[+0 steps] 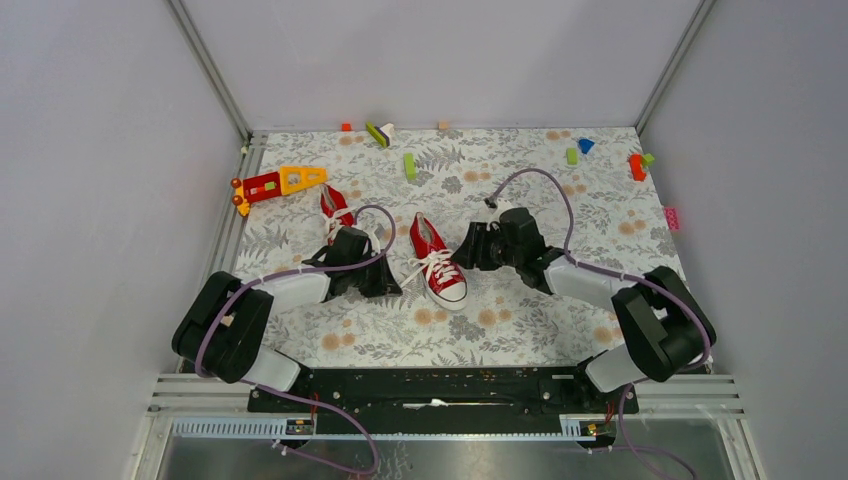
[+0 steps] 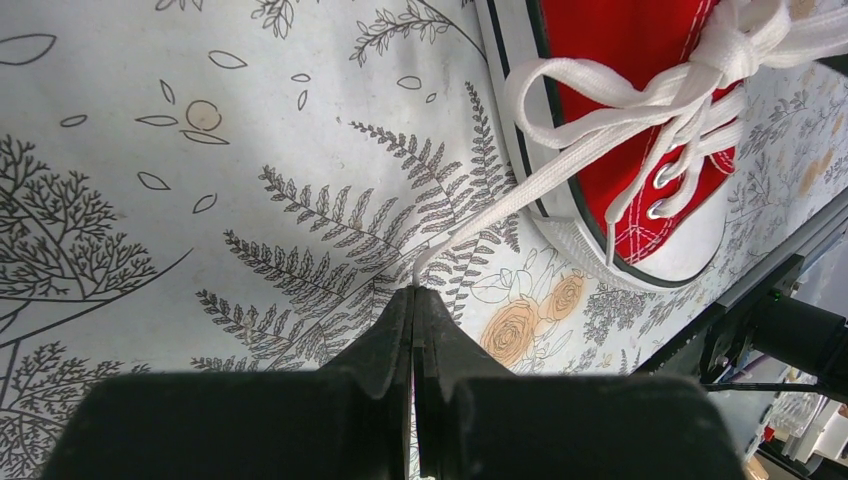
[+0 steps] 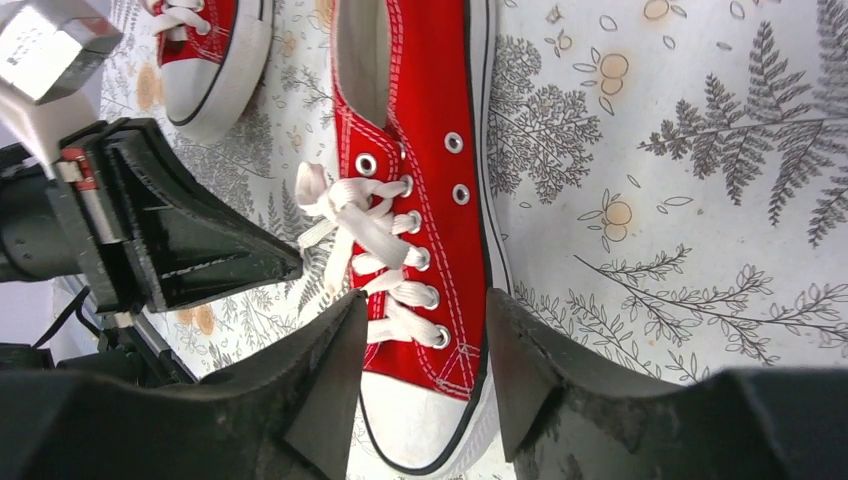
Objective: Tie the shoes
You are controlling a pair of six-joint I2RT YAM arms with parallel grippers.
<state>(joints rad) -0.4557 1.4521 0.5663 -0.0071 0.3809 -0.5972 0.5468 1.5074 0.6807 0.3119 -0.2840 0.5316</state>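
Note:
Two red shoes lie on the floral mat. The middle shoe [image 1: 437, 262] [image 2: 640, 90] [image 3: 430, 190] has its white laces crossed in a loose knot. One lace [image 2: 500, 205] runs taut from it to my left gripper [image 2: 414, 292] [image 1: 388, 284], which is shut on the lace's end just above the mat. My right gripper [image 3: 425, 320] [image 1: 464, 254] is open, its fingers [image 3: 325, 375] raised just to the right of that shoe's laces. The other shoe [image 1: 336, 207] [image 3: 215, 50] lies behind the left arm, partly hidden.
A red-and-yellow toy piece [image 1: 280, 183] lies at the back left. Small coloured blocks are scattered along the back, among them a green one [image 1: 409, 165] and a red one [image 1: 636, 167]. Grey walls close in three sides.

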